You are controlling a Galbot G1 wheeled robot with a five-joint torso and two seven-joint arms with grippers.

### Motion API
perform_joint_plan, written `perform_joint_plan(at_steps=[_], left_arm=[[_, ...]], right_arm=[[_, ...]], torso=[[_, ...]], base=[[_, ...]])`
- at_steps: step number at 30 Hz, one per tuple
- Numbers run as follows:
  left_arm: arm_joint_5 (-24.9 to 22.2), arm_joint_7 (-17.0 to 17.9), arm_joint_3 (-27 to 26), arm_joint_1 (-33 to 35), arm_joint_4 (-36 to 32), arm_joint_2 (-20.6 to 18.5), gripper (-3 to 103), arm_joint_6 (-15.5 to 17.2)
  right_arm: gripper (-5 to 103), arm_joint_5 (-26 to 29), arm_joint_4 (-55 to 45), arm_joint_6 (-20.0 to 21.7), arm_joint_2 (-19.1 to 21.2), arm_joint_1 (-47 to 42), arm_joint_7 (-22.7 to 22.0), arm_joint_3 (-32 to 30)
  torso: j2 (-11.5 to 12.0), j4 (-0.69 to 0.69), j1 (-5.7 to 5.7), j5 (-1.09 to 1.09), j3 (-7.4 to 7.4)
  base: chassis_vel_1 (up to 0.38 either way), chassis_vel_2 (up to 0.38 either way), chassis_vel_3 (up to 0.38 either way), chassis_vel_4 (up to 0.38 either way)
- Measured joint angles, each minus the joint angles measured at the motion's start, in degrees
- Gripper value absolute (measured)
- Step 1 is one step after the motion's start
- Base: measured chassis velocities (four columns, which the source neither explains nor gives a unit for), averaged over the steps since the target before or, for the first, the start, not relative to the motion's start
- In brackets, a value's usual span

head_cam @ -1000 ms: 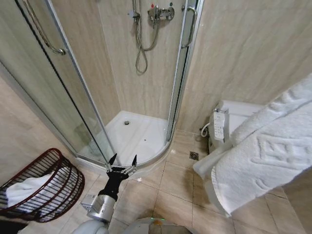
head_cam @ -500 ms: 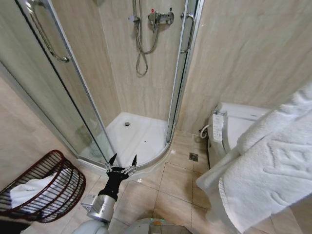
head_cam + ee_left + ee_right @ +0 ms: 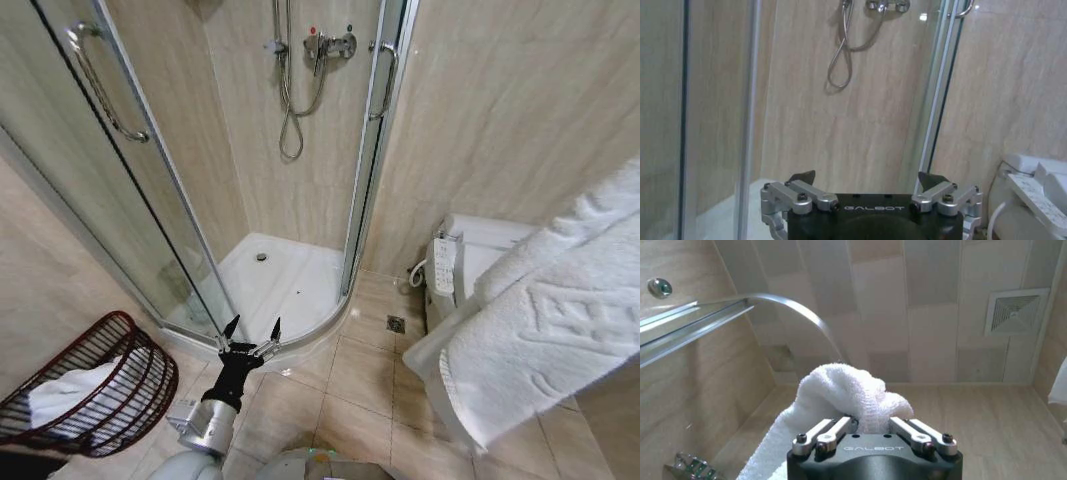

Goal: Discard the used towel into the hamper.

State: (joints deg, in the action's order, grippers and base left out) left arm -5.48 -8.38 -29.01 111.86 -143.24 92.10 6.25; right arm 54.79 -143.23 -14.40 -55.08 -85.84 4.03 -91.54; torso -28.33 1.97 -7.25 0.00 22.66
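Your right pincer (image 3: pixel 873 432) was pinching the white towel (image 3: pixel 852 392), its two fingers pressed into a bunched fold that bulged up between them, with the rest of the cloth trailing down past the wrist. Seen from the head camera, that towel (image 3: pixel 545 325) hung in a broad drape at the right of the scene, in front of the toilet (image 3: pixel 470 262), its embossed pattern facing you.

Your left pincer (image 3: pixel 250 335) was held low at the centre, fingers spread wide with nothing between them, pointing toward the curved sill of the shower tray (image 3: pixel 275 280). In the left wrist camera the same pincer (image 3: pixel 867 180) faced the shower wall, where the hose (image 3: pixel 843 55) looped down from the mixer.

The hamper (image 3: pixel 95 385) sat on the tiled floor (image 3: pixel 360 375) at your far left, beside the glass shower door (image 3: pixel 110 180) and well apart from the towel you held. It was tipped toward you, and some white cloth (image 3: pixel 70 392) lay inside it, visible through the dark wicker bars.
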Motion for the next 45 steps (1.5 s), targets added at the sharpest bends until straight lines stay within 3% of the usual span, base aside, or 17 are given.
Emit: perform_joint_plan(at_steps=[16, 26, 43, 45], left_arm=[[0.00, 0.00, 0.00, 0.00, 0.00, 0.00, 100, 0.00], [0.00, 0.00, 0.00, 0.00, 0.00, 0.00, 100, 0.00], [0.00, 0.00, 0.00, 0.00, 0.00, 0.00, 100, 0.00], [0.00, 0.00, 0.00, 0.00, 0.00, 0.00, 100, 0.00]], right_arm=[[13, 0.19, -0.01, -2.30, 0.10, -0.45, 0.81, -2.49], [13, 6.38, 4.62, -2.69, 3.23, -1.95, 1.31, -12.30], [13, 8.53, 4.92, -2.76, 3.46, -2.86, 1.23, -15.19], [13, 8.59, 4.83, -2.58, 3.18, -2.80, 1.23, -15.21]], torso=[[-3.55, 0.00, -1.42, 0.00, 2.11], [-6.16, -0.01, -2.54, 0.00, 3.60], [-10.17, 0.00, -4.15, 0.00, 6.02], [-11.52, 0.00, -4.68, 0.00, 6.82]], base=[[0.000, 0.000, 0.000, 0.000], [0.000, 0.000, 0.000, 0.000], [0.000, 0.000, 0.000, 0.000], [0.000, 0.000, 0.000, 0.000]])
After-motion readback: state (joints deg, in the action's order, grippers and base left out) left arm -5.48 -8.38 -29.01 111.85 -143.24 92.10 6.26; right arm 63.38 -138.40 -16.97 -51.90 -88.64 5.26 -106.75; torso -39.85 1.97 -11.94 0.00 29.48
